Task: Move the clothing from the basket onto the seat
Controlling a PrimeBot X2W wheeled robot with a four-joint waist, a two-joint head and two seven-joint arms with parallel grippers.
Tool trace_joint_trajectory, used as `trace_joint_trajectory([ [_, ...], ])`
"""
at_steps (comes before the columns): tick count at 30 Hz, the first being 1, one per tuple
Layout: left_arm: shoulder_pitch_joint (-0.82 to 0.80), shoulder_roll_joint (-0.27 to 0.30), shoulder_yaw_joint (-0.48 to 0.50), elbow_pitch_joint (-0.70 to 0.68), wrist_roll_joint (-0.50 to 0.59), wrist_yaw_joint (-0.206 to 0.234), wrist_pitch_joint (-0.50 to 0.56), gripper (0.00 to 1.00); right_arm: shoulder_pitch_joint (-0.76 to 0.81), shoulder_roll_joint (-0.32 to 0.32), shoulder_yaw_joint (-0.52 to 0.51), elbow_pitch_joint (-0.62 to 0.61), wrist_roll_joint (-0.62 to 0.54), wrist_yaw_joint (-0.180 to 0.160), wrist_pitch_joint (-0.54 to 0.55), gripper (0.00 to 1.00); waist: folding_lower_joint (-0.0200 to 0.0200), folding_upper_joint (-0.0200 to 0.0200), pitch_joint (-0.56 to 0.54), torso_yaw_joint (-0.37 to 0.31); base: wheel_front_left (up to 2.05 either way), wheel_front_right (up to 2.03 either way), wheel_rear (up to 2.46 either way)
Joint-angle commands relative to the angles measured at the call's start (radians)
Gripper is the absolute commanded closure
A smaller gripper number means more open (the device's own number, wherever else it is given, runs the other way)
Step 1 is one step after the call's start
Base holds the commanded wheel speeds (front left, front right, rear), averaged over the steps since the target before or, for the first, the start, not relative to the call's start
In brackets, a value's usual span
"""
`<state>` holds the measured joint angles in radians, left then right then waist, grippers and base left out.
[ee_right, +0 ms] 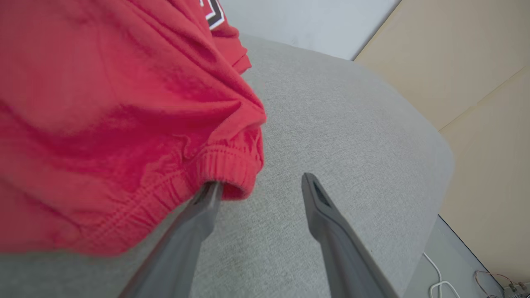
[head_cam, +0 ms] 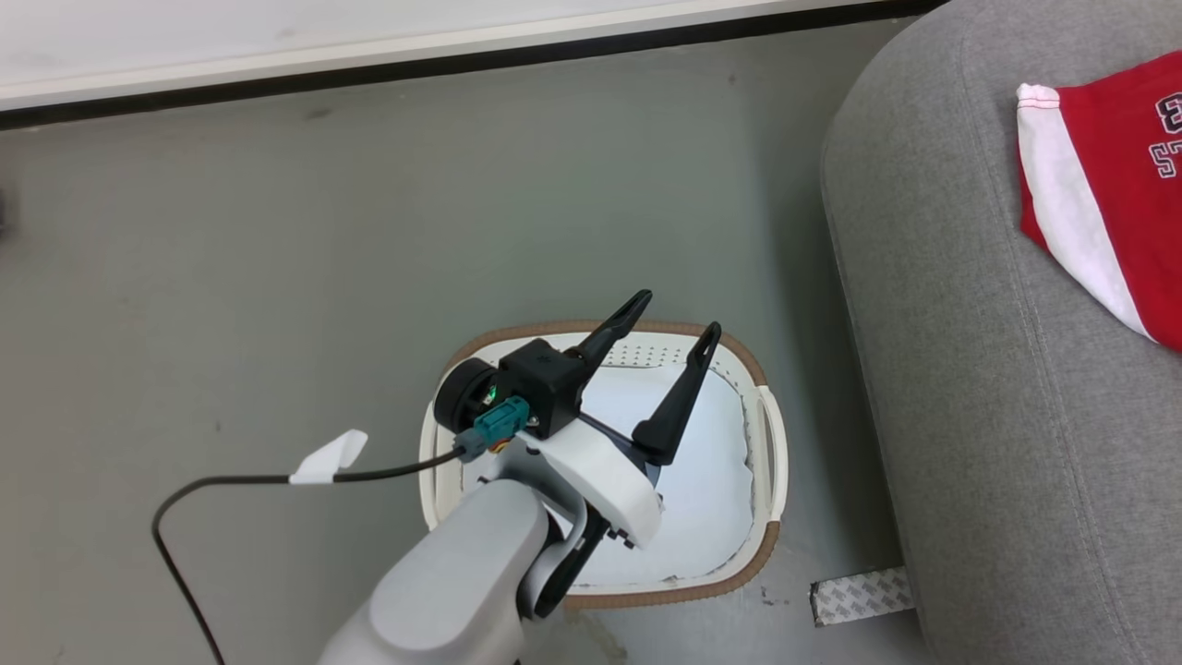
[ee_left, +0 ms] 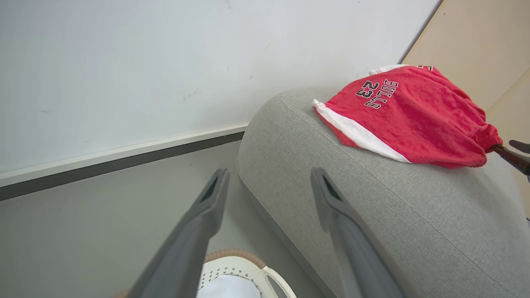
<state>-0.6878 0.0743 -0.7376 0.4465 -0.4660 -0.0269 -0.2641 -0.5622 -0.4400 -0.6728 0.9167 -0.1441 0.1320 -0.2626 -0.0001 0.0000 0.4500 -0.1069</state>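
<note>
- Right gripper [ee_right: 261, 182]: your pincer stands wide, nothing clamped between the jaws.
- In the right wrist view, one fingertip [ee_right: 210, 194] touches the ribbed waistband of the red shorts [ee_right: 103, 124], at its lower edge. The other fingertip sits over bare grey fabric, apart from the cloth.
- The shorts lie on top of the seat [ee_right: 352, 136] near its rounded end, rumpled, white side stripe facing the floor side. The left wrist view shows the small "BULLS 23" print upside down.
- In the left wrist view, the tip of your right pincer shows at the far right edge, just against the waistband end of the shorts.
- Left gripper [head_cam: 677, 314]: also wide, holding nothing. It hangs above the basket [head_cam: 683, 591], fingers pointing toward the basket's far rim.
- The basket stands upright on the grey floor [head_cam: 277, 277], just beside the seat.
- Basket contents: a white sheet [head_cam: 711, 480] covers the bottom, its edges ragged against the perforated wall.
- Whether the left fingers reach below the rim, you cannot tell from these views.
- A strip of patterned tape [head_cam: 859, 596] lies on the floor between basket and seat.
</note>
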Motion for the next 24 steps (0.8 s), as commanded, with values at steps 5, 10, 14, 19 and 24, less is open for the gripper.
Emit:
trace_joint_trajectory([
  [5,0.032,0.014,0.016,-0.008,-0.010,0.003,0.000,0.00,0.089,0.059,0.036,-0.087,-0.032,-0.003,-0.003,0.00,0.0001,0.0000,-0.032,-0.014,0.00,0.00,0.00],
  [10,0.072,0.025,0.050,-0.028,-0.020,0.008,0.000,0.00,0.176,0.114,0.076,-0.218,-0.003,-0.003,-0.003,0.00,0.0001,0.0000,-0.084,-0.032,0.00,0.00,0.00],
  [14,0.124,0.032,0.091,-0.053,-0.018,0.014,0.000,0.00,0.236,0.155,0.119,-0.335,0.020,-0.003,-0.003,0.00,0.0001,0.0000,-0.135,-0.045,0.00,0.00,0.00],
  [19,0.188,0.041,0.147,-0.074,-0.007,0.026,0.000,0.00,0.282,0.202,0.178,-0.444,0.046,-0.003,-0.001,0.00,0.0001,0.0000,-0.188,-0.046,0.00,0.00,0.00],
  [24,0.275,0.035,0.224,-0.108,0.005,0.029,0.000,0.00,0.330,0.252,0.263,-0.549,0.063,-0.002,-0.001,0.00,0.0001,0.0000,-0.244,-0.024,0.00,0.00,0.00],
])
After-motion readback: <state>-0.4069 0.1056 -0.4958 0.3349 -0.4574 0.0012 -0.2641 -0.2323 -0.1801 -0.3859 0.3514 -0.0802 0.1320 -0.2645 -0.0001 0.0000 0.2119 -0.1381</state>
